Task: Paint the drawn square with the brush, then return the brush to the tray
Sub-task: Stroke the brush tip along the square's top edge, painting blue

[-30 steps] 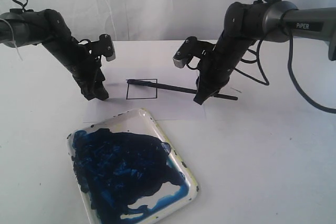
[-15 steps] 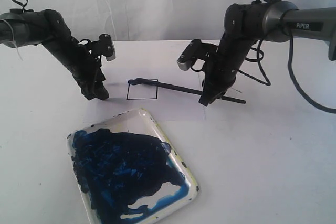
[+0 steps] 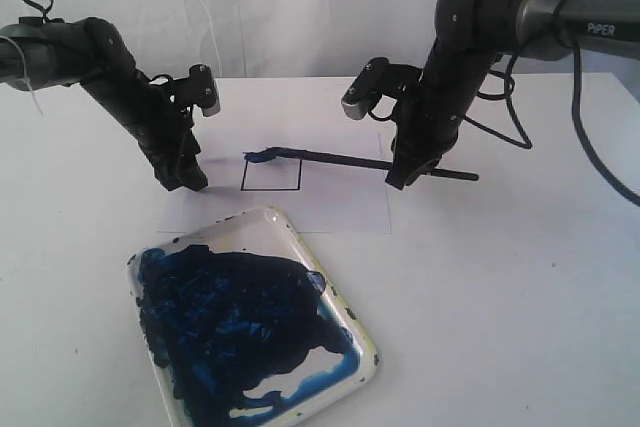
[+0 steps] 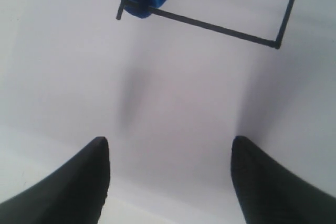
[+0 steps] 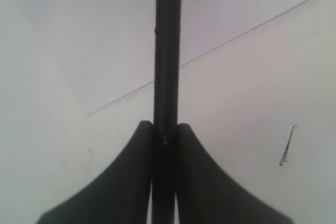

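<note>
Right gripper (image 3: pixel 400 178) clamps the brush (image 3: pixel 340 159); left gripper (image 4: pixel 169 142) gapes empty. Loaded tip straddles a corner of the drawn square (image 3: pixel 271 173); paint may smear outside.

Likely a robotics lab: white table (image 3: pixel 520 327), white curtain backdrop (image 3: pixel 300 7), cabled black left arm (image 3: pixel 130 97) and right arm (image 3: pixel 460 57).

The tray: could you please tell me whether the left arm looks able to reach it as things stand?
Probably yes: the left fingers hang open and empty over the paper, and nothing stands between them and the tray lying nearby.
</note>
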Controlling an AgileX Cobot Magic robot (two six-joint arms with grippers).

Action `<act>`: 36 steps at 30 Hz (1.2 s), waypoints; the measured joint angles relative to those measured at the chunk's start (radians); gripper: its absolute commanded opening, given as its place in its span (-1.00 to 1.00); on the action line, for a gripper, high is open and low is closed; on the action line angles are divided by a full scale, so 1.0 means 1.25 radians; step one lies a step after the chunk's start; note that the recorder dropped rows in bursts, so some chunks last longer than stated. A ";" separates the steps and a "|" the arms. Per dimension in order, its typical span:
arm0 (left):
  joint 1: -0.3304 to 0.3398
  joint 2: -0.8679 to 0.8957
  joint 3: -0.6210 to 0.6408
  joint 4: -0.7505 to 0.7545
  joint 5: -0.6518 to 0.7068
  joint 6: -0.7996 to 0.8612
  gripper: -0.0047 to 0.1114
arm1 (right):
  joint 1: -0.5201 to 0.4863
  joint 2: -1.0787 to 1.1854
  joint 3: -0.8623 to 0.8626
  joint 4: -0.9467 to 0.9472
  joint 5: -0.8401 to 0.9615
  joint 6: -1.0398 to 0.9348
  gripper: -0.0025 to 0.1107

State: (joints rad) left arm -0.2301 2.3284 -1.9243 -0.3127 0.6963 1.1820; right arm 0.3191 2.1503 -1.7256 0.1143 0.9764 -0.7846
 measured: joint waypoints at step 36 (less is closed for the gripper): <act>0.000 0.000 0.000 0.000 0.000 0.000 0.27 | 0.000 -0.025 0.000 -0.135 0.052 0.064 -0.96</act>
State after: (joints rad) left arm -0.2301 2.3284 -1.9243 -0.3127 0.6963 1.1820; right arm 0.3191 2.1190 -1.7256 -0.0545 1.0411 -0.7047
